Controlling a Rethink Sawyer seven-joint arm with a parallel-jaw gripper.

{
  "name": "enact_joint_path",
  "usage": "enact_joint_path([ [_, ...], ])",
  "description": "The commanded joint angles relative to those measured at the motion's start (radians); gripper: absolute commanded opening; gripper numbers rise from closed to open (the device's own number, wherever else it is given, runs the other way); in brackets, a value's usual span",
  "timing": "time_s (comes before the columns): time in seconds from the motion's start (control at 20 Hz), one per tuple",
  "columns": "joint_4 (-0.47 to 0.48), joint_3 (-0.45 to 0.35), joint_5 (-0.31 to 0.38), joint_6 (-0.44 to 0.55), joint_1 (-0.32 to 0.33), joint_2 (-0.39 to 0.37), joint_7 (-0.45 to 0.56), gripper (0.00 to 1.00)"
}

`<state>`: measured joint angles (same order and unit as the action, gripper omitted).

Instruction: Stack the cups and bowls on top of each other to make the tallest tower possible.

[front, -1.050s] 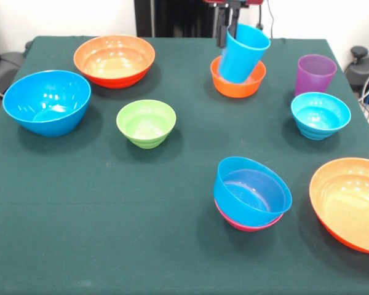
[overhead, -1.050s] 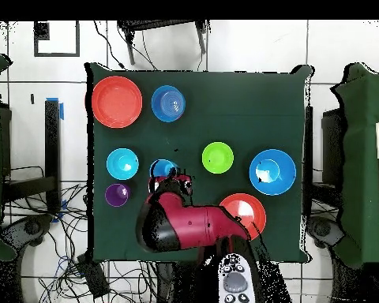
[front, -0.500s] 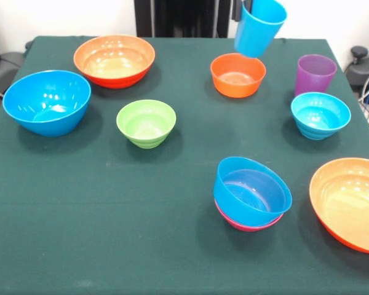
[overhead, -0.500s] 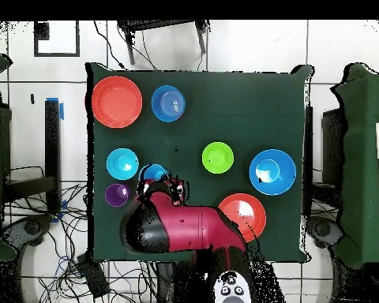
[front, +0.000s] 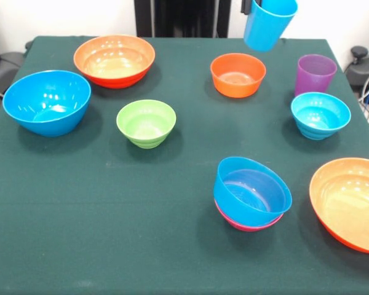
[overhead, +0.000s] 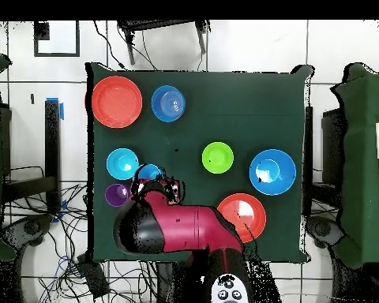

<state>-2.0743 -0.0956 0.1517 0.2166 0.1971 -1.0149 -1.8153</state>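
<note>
Two cups: the light blue cup [front: 269, 23] is in the air at the top edge of the front view, tilted, above and a little to the right of the small orange bowl [front: 237, 74], not touching it. The purple cup [front: 315, 74] stands upright on the green table [front: 111, 215], just behind the cyan bowl [front: 320, 114].
Gripper: the gripper [overhead: 166, 188] is seen best from overhead, at the end of the red arm [overhead: 177, 229]. It is grasping the light blue cup, which hangs from it clear of the table. The fingers themselves are mostly hidden.
Tower: a blue bowl [front: 252, 190] sits tilted inside a pink bowl [front: 246, 226], of which only the lower rim shows. This stack is near the front of the table, right of centre.
Small orange bowl: upright and empty, well apart from the stack.
Cyan bowl: upright, near the right side, between the purple cup and the big orange bowl [front: 350, 203].
Big orange bowl: at the right edge, partly cut by the picture.
Green bowl [front: 146, 122]: upright, left of centre, alone.
Large blue bowl [front: 47, 101]: at the left side, near the green bowl but apart from it.
Wide orange bowl [front: 114, 59]: at the far left corner, behind the large blue bowl.
Overhead view: the arm covers the small orange bowl. The light blue cup shows just beside the cyan bowl.
</note>
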Motion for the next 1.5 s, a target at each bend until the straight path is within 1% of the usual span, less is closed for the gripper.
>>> enact_joint_path([
  [0.05, 0.01, -0.077, 0.006, 0.06, 0.018, 0.118, -0.068, 0.0],
  [0.35, 0.058, -0.037, 0.02, 0.051, -0.016, 0.166, -0.08, 0.0],
  [0.65, 0.086, -0.044, 0.027, 0.009, -0.008, 0.225, -0.077, 0.0],
  [0.75, 0.098, -0.031, 0.027, 0.017, -0.021, 0.237, -0.081, 0.0],
  [0.85, 0.106, -0.027, 0.029, 0.026, -0.022, 0.25, -0.077, 0.0],
  [1.0, 0.122, -0.027, 0.036, 0.015, -0.018, 0.273, -0.07, 0.0],
  [1.2, 0.142, -0.018, 0.038, 0.023, -0.021, 0.281, -0.065, 0.0],
  [1.3, 0.155, -0.021, 0.035, 0.048, -0.018, 0.278, -0.057, 0.0],
  [1.5, 0.189, -0.022, 0.032, 0.059, -0.02, 0.298, -0.051, 0.0],
])
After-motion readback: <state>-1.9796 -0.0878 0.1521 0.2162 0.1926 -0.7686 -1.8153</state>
